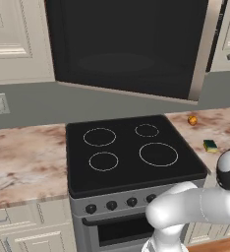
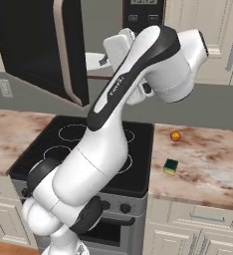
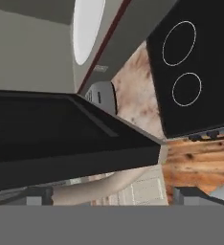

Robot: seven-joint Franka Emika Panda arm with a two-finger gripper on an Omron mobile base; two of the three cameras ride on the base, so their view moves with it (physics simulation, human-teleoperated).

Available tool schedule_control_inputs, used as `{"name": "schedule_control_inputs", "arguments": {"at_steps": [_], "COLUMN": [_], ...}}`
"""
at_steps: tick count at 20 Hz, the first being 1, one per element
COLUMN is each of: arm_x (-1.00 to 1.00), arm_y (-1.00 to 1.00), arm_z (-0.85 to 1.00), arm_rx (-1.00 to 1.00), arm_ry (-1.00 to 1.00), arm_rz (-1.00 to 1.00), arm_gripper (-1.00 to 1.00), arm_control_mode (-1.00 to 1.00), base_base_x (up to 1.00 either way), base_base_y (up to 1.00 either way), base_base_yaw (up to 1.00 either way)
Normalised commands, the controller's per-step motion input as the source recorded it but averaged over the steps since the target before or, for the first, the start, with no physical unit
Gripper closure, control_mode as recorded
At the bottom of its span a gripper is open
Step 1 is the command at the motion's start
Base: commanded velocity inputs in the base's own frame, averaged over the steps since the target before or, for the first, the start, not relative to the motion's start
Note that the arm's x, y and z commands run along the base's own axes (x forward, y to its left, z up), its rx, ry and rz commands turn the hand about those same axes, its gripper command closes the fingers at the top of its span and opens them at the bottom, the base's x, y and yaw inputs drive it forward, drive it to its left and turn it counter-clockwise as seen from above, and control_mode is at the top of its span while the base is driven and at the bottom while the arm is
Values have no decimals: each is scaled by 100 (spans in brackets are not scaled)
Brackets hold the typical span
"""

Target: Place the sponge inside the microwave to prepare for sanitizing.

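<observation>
The sponge [image 1: 210,145] [image 2: 171,166], a small yellow block with a dark green top, lies on the marble counter [image 2: 208,169] to the right of the stove. The microwave [image 1: 127,44] hangs above the stove with its dark door [image 2: 34,45] swung open and its beige handle [image 1: 200,49] on the free edge. In the hand view the door [image 3: 61,134] lies close below my gripper [image 3: 111,196], and the white round plate [image 3: 87,28] sits in the grey interior. My gripper [image 2: 94,61] is raised beside the door's edge, open and holding nothing, far above the sponge.
A black stove [image 1: 131,152] with four burner rings and a row of knobs stands under the microwave. A small orange ball [image 1: 192,119] [image 2: 175,136] rests on the counter behind the sponge. Cream cabinets flank the microwave. A wall outlet [image 1: 0,103] is at the left.
</observation>
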Motion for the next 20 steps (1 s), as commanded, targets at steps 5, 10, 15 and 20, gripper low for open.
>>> {"name": "schedule_control_inputs", "arguments": {"at_steps": [5,10,15,20], "arm_x": [11,3,16,12], "arm_y": [23,57,40,21], "arm_z": [0,0,0,0], "arm_rx": [13,0,0,0], "arm_ry": [-6,-1,-1,0], "arm_rz": [23,17,5,0], "arm_gripper": [-100,-100,-100,-100], "arm_control_mode": [-100,-100,-100,-100], "base_base_x": [0,0,0,0], "base_base_y": [0,0,0,0], "base_base_yaw": [0,0,0,0]}}
